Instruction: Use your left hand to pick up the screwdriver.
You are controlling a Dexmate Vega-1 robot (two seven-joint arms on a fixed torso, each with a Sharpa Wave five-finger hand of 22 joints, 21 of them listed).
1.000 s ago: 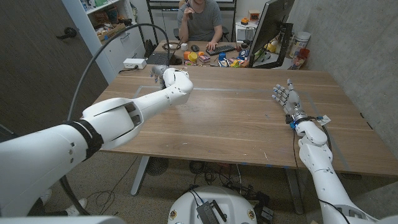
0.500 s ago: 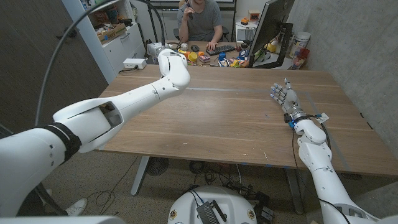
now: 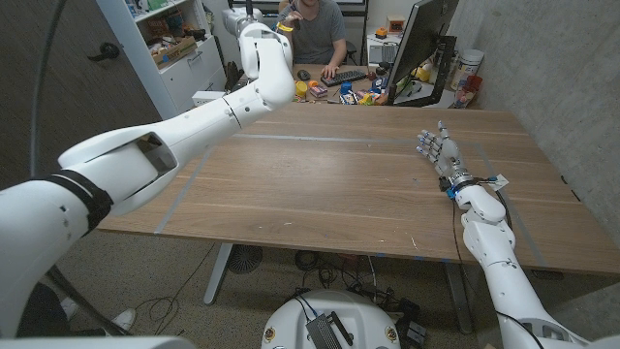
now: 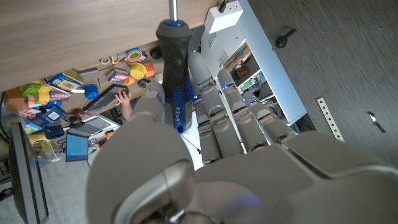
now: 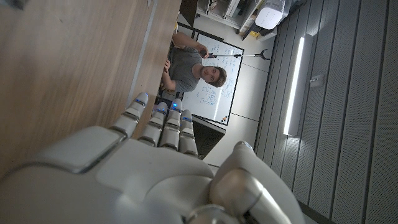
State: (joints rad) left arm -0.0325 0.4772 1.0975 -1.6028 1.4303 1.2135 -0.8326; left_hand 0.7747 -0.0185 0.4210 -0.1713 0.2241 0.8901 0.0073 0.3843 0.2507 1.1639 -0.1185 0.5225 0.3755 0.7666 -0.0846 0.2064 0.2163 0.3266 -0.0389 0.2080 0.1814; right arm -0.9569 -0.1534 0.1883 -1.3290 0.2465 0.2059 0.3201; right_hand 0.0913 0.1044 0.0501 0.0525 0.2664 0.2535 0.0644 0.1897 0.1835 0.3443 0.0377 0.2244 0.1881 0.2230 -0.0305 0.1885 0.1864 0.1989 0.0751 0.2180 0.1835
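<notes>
text: "#2x4" | screwdriver (image 4: 174,68) handle: blue label

A long brown wooden table (image 3: 339,184) with a pale strip across its top fills the middle of the room. Beyond its far edge stands a cluttered desk (image 3: 363,89) with a black keyboard (image 3: 344,77) and a black computer monitor (image 3: 426,44), and a person in a grey T-shirt (image 3: 312,29) sits behind it. A white power strip (image 3: 209,98) lies near the table's far left corner, beside white shelving (image 3: 174,39).
</notes>
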